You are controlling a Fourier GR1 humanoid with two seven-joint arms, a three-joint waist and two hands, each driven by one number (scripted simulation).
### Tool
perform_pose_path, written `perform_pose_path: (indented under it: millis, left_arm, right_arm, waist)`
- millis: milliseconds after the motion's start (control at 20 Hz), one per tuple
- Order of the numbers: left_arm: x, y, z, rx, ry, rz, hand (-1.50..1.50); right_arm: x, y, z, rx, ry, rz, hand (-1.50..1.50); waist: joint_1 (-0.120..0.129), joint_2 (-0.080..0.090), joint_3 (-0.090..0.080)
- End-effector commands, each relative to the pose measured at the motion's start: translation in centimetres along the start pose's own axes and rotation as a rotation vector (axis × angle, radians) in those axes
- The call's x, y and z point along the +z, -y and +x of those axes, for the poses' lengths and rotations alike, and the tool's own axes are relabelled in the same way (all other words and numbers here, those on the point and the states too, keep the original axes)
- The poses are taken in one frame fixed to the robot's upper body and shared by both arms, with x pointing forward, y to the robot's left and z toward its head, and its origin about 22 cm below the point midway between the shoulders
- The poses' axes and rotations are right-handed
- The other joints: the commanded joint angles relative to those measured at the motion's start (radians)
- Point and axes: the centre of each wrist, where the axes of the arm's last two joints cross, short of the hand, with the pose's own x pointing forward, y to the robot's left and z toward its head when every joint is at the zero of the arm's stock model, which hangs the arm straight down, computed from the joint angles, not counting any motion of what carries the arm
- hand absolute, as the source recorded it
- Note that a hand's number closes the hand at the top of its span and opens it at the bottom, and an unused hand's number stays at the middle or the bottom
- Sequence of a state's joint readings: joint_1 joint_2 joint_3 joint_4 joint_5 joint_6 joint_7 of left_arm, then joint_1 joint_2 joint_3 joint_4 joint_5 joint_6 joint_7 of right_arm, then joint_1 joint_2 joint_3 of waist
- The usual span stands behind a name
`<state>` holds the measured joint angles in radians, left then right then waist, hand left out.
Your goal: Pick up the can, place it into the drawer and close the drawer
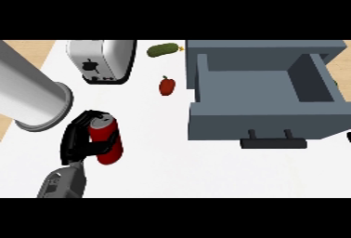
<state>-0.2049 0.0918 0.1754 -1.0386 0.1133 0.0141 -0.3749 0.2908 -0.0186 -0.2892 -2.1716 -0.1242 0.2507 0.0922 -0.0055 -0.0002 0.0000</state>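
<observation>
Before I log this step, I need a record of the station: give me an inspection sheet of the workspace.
Surface: white counter, wood trim at the top left.
Job's things: red can tilted in the left hand's grasp; grey drawer open, inside bare.
Clutter: toaster, green pickle, red pepper, large metal cylinder.
Hands: left hand curled round the can; right hand not in view.
Cables: nothing seen.
Surroundings: nothing seen.

One view only — from the head, looking steeply down at the counter [205, 172].
</observation>
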Motion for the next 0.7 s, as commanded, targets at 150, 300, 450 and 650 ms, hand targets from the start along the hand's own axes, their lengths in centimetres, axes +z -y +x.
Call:
perform_pose_path:
  millis: [150,300,450,650]
  left_arm:
    - [-1.1,2.1,1.8,0.015,0.054,-0.048,1.5]
    - [-1.1,2.5,4.2,-0.001,0.068,-0.083,1.5]
    - [-3.2,4.5,6.6,0.007,0.064,-0.14,1.5]
    - [-3.3,8.9,10.3,-0.014,0.151,-0.167,1.5]
  right_arm:
    - [-0.8,0.9,0.6,-0.008,0.008,-0.025,-1.5]
    - [0.0,-2.1,-0.7,-0.015,-0.006,-0.017,-1.5]
    - [0.2,0.8,0.8,-0.001,0.012,-0.019,-1.5]
    - [0.7,0.3,-0.3,-0.017,0.017,-0.017,-1.5]
  waist:
    - [0.002,0.0,0.0]
    - [0.005,-0.002,0.0]
    - [0.002,-0.001,0.0]
    - [0.002,-0.002,0.001]
